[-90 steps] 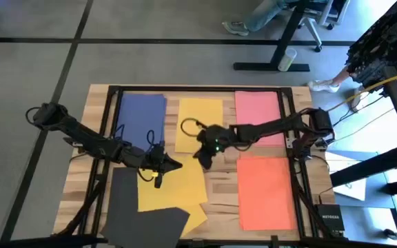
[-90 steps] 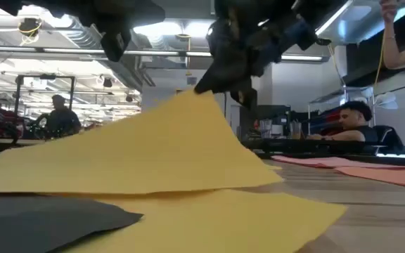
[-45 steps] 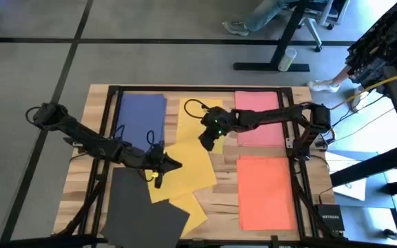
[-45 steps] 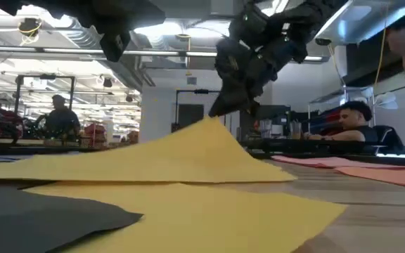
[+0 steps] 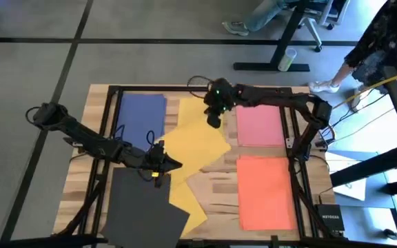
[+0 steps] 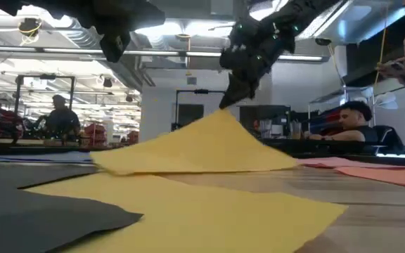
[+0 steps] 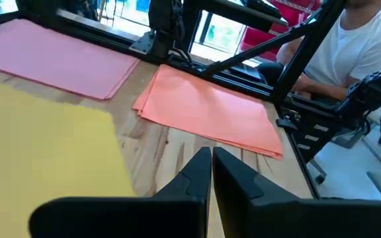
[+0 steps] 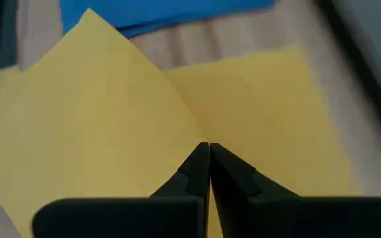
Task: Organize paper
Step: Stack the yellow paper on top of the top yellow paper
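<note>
Counter (image 5: pixel 219 184) holds blue, pink, orange sorted; right pincer (image 5: pixel 213 121), clamped on yellow sheet (image 5: pixel 195 143), nears far-edge yellow; black remains; left pincer (image 5: pixel 174 164) together.

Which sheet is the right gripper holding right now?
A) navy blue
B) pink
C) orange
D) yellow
D: the right gripper is shut on a corner of the yellow sheet, lifting it off the table near the far edge; the right wrist view shows its fingers pinching that yellow corner.
</note>
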You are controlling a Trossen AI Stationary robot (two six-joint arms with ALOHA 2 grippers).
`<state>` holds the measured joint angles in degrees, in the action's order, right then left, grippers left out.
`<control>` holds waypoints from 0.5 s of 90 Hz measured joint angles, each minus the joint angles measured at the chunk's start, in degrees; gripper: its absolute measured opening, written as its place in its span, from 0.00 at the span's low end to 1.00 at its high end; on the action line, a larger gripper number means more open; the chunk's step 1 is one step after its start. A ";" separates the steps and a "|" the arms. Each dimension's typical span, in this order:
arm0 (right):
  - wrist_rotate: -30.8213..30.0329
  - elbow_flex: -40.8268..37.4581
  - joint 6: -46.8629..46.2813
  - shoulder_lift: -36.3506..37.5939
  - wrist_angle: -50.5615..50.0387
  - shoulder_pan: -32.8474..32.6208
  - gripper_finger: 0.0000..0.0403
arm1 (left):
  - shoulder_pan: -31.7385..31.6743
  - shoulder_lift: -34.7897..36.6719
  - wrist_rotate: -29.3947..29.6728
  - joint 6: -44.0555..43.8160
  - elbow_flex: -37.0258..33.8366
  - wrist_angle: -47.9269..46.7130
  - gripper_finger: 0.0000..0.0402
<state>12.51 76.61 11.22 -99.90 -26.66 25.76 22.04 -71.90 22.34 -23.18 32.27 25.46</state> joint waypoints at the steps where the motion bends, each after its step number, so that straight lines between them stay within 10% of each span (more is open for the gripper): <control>1: -0.12 0.69 0.75 -0.08 -0.38 0.24 0.00 | 0.00 0.00 0.00 0.00 0.00 0.01 0.00; 45: 3.47 22.16 27.63 -14.09 -10.44 8.28 0.00 | 0.00 0.00 -0.01 -0.13 -0.02 -1.25 0.00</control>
<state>15.98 98.77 38.85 -113.99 -37.10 34.04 22.04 -71.90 22.33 -23.31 32.25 24.22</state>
